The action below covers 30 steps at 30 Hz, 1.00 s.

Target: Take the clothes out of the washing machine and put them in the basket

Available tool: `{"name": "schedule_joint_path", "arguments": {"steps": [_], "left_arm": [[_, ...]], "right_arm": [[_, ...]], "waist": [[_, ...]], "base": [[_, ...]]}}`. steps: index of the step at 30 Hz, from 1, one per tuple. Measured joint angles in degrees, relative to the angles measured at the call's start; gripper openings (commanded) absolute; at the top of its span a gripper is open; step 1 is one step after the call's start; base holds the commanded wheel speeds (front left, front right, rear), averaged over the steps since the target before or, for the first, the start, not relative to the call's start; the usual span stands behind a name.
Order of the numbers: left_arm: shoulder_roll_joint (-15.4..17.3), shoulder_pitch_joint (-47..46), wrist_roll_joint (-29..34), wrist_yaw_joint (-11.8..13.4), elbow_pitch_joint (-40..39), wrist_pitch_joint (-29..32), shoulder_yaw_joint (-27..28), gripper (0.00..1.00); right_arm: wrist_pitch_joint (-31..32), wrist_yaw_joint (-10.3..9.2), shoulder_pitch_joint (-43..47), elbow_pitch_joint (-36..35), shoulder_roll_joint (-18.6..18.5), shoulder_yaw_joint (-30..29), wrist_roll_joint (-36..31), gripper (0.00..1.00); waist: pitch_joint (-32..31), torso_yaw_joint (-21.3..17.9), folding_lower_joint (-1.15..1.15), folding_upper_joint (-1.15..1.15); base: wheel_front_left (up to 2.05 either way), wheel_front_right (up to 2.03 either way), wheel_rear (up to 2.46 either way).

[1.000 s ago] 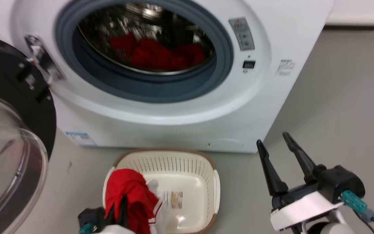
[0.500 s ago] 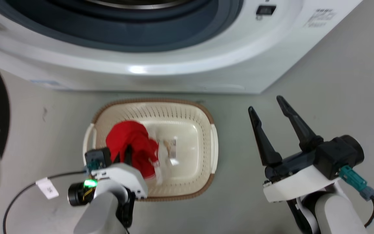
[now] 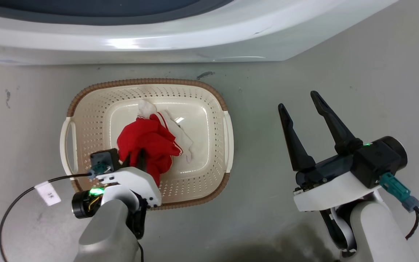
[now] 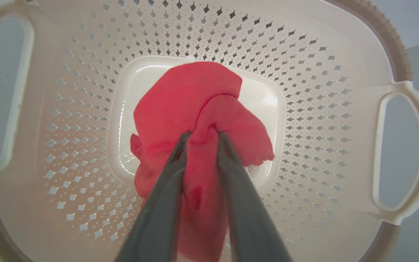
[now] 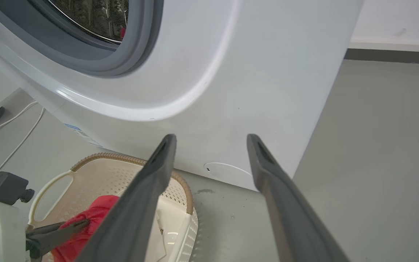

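Grey floor (image 3: pixel 322 62) bears washing machine (image 3: pixel 195 40) and basket (image 3: pixel 147 81).

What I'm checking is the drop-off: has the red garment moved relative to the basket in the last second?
Yes. Against the basket, the red garment went from over its near-left rim to its middle, held by the left end effector.

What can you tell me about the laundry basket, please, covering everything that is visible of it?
The basket is cream plastic, rectangular with rounded corners, with perforated walls, a smooth glossy bottom, a brown woven-look rim and a loop handle at each short end. It stands upright on the grey floor in front of the washing machine, apart from it. Inside is a red garment with white trim, pinched by the left gripper.
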Motion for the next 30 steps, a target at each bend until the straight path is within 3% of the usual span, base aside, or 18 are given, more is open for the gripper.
{"name": "schedule_joint_path", "arguments": {"steps": [1, 7, 17, 30], "left_arm": [[-0.02, 0.04, -0.29, 0.22, -0.13, 0.00, 0.68, 1.00], [0.11, 4.14, -2.23, -0.31, -1.81, 0.00, 2.91, 1.00], [0.04, 16.46, -0.18, -1.10, -7.57, 0.00, 3.78, 1.00], [0.03, 29.05, 1.90, -0.19, -23.70, -0.01, 2.64, 1.00]], "right_arm": [[-0.11, 0.00, -0.09, 0.43, -0.01, -0.14, 0.05, 1.00], [-1.14, 0.00, 0.14, 3.22, 0.00, -0.25, 0.32, 1.00], [-0.51, 0.00, 5.66, 5.47, 0.00, -1.27, 1.30, 1.00], [2.15, 0.00, 13.24, 2.75, -0.01, -5.97, 0.01, 1.00]], "waist": [[-0.32, -0.01, 0.00, 0.00], [-5.30, 0.53, -0.01, 0.00], [-19.54, 1.17, -0.02, 0.00], [-34.66, 3.08, -0.03, 0.00]], "base": [[0.00, 0.00, 0.00], [0.00, 0.00, 0.00], [0.00, 0.00, 0.00], [0.00, 0.00, 0.00]]}}
